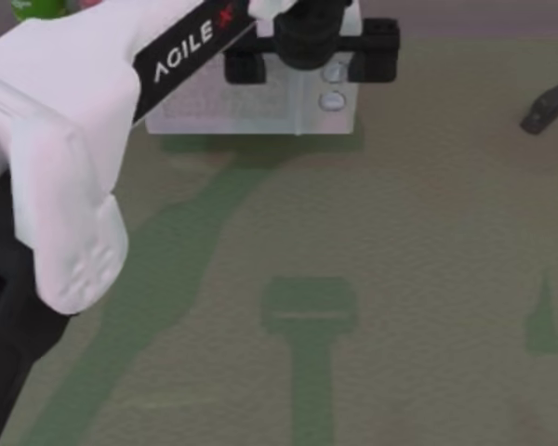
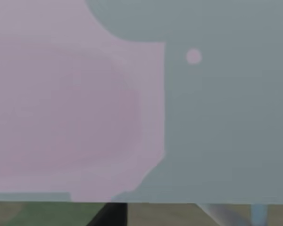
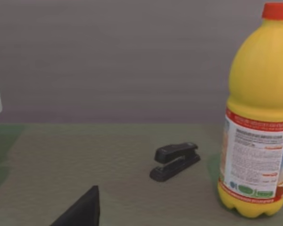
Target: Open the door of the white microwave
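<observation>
Your left gripper [image 1: 309,63] sits over the white microwave [image 1: 260,107], by its door [image 1: 225,110]; you cannot tell its grip. A black stapler [image 3: 175,161] and yellow bottle [image 3: 259,117] stand apart.

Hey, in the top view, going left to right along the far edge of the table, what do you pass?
Left arm → white microwave with the left gripper over it → black stapler.

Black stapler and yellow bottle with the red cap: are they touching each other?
Apart. The right wrist view shows bare table between the black stapler and the yellow bottle with the red cap, each standing on its own.
</observation>
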{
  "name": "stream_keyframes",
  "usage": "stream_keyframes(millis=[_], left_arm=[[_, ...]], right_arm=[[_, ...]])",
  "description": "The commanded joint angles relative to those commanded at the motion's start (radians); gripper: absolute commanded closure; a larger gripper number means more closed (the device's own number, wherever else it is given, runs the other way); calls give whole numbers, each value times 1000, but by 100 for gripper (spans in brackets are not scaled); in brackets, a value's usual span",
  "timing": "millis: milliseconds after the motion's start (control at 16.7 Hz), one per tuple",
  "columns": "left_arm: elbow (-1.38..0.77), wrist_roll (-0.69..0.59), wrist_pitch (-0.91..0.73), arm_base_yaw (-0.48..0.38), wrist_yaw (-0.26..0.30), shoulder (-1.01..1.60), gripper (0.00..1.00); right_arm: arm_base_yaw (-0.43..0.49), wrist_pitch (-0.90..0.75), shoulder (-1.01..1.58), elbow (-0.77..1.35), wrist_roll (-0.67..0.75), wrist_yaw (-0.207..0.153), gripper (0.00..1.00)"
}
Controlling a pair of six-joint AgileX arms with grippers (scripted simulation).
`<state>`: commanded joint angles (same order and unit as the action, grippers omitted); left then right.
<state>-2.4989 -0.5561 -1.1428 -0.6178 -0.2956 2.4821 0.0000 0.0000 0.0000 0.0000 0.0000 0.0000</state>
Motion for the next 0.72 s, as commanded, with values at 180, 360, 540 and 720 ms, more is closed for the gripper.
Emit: stream_keyframes(millis=[180,360,540,720], left_arm=[[0,0,0,0,0,0,60],[0,0,0,0,0,0,83],[0,0,0,0,0,0,100],[0,0,0,0,0,0,100]], right_arm=[[0,0,0,0,0,0,0],[0,0,0,0,0,0,0],[0,0,0,0,0,0,0],[0,0,0,0,0,0,0]])
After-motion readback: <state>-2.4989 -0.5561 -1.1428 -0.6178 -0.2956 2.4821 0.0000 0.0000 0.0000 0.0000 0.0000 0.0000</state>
